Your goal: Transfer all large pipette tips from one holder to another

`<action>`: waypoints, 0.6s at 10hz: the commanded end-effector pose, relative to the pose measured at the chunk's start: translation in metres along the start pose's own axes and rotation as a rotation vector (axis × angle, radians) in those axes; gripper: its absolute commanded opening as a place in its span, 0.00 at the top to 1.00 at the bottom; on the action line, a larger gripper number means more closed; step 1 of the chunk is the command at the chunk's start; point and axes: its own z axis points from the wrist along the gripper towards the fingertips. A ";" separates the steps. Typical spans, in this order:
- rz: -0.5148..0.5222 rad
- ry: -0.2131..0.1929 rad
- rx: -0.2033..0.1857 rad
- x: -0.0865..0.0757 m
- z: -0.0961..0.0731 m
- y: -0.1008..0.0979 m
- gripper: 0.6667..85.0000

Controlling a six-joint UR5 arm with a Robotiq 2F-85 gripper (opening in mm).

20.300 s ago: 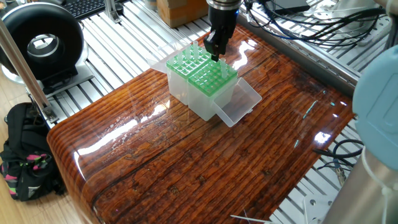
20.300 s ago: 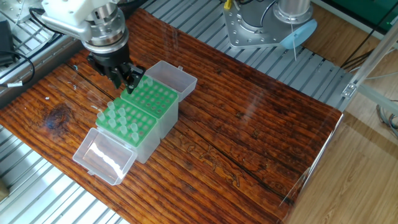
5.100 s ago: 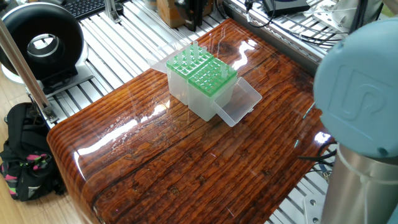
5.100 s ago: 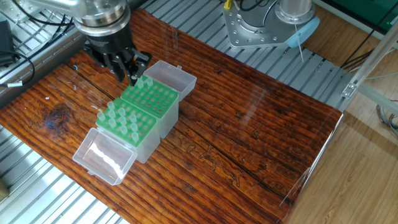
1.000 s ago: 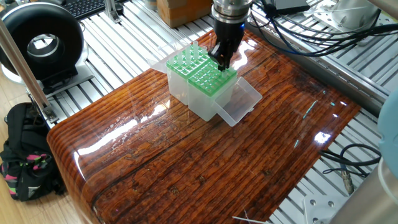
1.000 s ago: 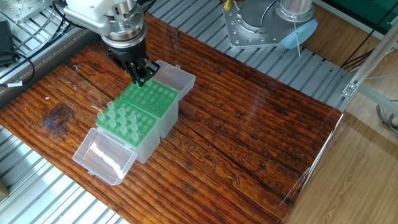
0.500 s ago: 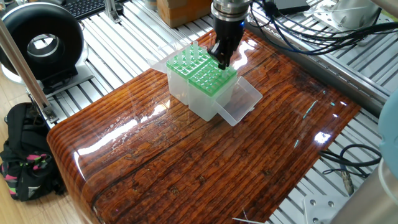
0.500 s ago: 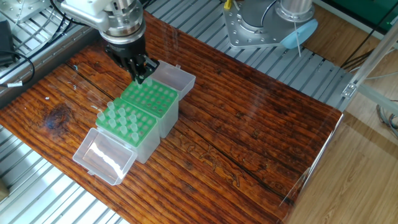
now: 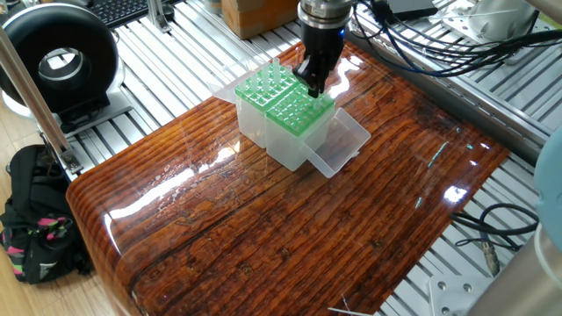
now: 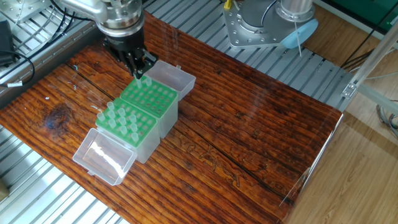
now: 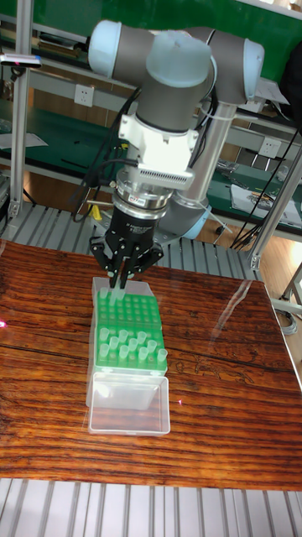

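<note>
Glossy wooden table [image 10: 249, 124], two green holders side by side: gripper [image 10: 138, 70] poised over the rear holder [image 10: 152, 99], fingers clenched on one large pipette tip [image 10: 147, 81]; remaining tips [image 10: 122, 121] cluster in the front holder [image 10: 127, 134], at six o'clock.

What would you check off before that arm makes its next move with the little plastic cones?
1. Gripper over a corner of the emptier green rack: ok.
2. Pipette tip held between the fingers: ok.
3. Clear lids and folded open, away from the holes: ok.
4. Both racks upright, side by side: ok.
5. All large pipette tips moved over: not ok, many stand in the fuller rack.
</note>
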 end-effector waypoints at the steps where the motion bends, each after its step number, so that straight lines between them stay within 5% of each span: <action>1: 0.006 0.000 -0.016 0.000 -0.016 0.010 0.82; 6: -0.002 0.013 -0.030 -0.002 -0.036 0.009 0.82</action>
